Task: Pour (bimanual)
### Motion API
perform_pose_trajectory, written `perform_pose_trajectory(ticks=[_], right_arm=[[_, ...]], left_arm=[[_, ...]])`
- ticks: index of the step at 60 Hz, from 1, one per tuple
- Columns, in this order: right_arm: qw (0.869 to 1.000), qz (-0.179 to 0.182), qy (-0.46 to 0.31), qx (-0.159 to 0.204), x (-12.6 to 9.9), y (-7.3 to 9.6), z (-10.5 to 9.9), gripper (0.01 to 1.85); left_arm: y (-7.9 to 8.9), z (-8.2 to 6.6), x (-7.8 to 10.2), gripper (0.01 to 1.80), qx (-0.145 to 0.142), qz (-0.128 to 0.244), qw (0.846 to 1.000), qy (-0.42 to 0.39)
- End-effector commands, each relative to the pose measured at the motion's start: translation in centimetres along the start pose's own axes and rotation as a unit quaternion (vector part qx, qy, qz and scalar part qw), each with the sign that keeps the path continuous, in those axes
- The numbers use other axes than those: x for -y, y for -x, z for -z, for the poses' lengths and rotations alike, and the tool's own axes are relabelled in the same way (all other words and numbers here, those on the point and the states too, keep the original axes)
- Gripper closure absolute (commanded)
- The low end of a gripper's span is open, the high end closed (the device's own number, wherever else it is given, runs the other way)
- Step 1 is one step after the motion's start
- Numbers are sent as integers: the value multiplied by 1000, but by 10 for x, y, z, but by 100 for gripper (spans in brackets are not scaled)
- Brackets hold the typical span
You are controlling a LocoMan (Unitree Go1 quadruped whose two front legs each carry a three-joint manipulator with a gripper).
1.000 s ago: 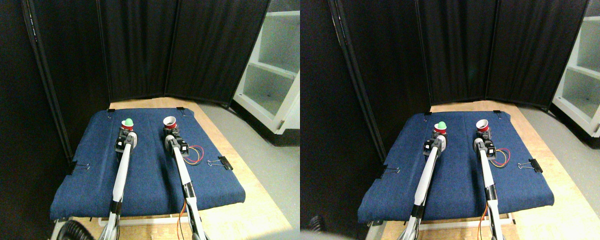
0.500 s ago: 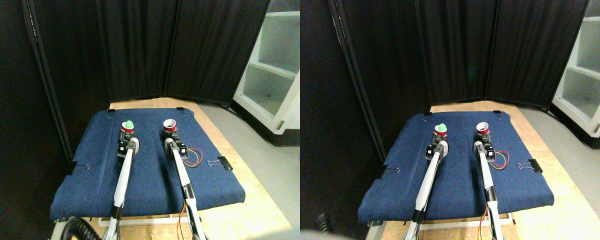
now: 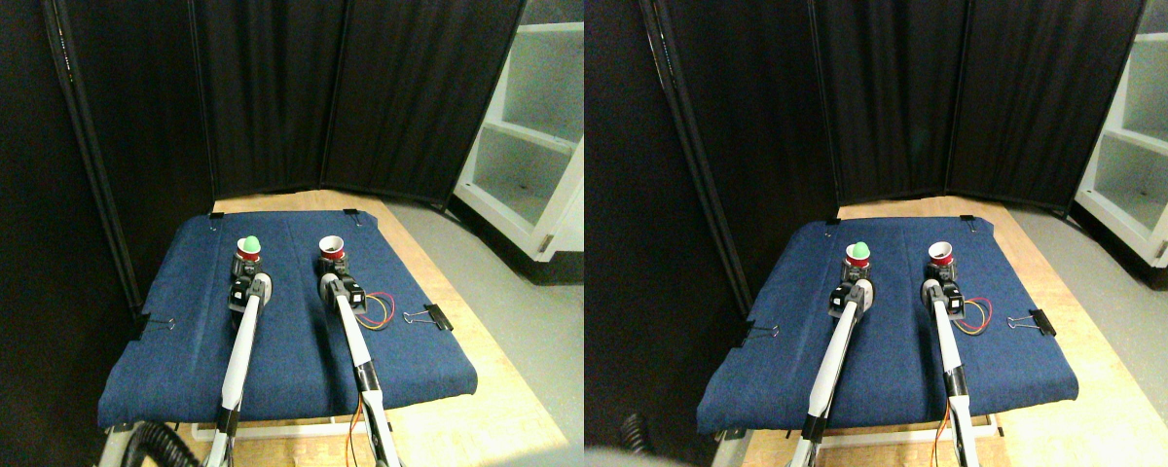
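Two small red cups stand on the blue cloth [image 3: 292, 360]. The left cup [image 3: 247, 254] carries a green ball [image 3: 250, 241] in its mouth. The right cup [image 3: 331, 245] shows a white, empty inside. My left gripper [image 3: 246, 265] sits right at the near side of the left cup's base and looks shut on it. My right gripper [image 3: 334, 264] is at the base of the right cup in the same way. The cups stand apart, roughly a hand's width between them, both about upright.
Red and yellow wires [image 3: 378, 307] loop on the cloth right of my right arm. A black binder clip [image 3: 437, 315] grips the cloth's right edge. Black curtain panels [image 3: 350, 97] close off the back; a white shelf unit [image 3: 535, 146] stands at the right.
Both cups and both grippers have come a little toward me and lower in the picture. The right cup, slightly tilted before, now stands more upright. The cloth and clips have not shifted.
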Motion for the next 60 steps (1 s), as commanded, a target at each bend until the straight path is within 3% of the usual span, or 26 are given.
perform_pose_trajectory(ticks=[1, 15, 23, 26, 27, 29, 30, 33, 42, 51, 60], right_arm=[[1000, -6, -5, 12, -4, 0, -4, 153], [999, 12, -25, 30, 0, 0, -5, 153], [999, 19, -34, 22, 5, -1, -7, 153], [999, 26, -32, 18, 7, -2, -9, 152], [999, 28, -30, 16, 7, -2, -10, 143], [999, 30, -29, 16, 8, -2, -10, 140], [999, 35, -29, 15, 8, -2, -10, 132], [998, 47, -34, 10, 8, 0, -11, 106], [998, 53, -43, -3, 9, 2, -11, 75], [998, 55, -42, -9, 10, 2, -10, 64], [997, 58, -41, -11, 10, 3, -10, 49]], left_arm=[[-1, 3, -14, 148, 12, -25, 999, -22], [0, 4, -18, 148, 27, -31, 999, -16], [1, 5, -20, 148, 27, -31, 999, -18], [2, 5, -21, 134, 27, -36, 999, -28], [3, 4, -21, 122, 26, -39, 998, -33], [3, 4, -21, 115, 27, -39, 998, -36], [4, 4, -21, 102, 29, -40, 998, -42], [5, 4, -21, 83, 28, -39, 998, -44], [5, 3, -21, 70, 27, -37, 998, -48], [6, 4, -21, 57, 26, -37, 998, -45], [7, 5, -22, 54, 30, -34, 998, -46]])
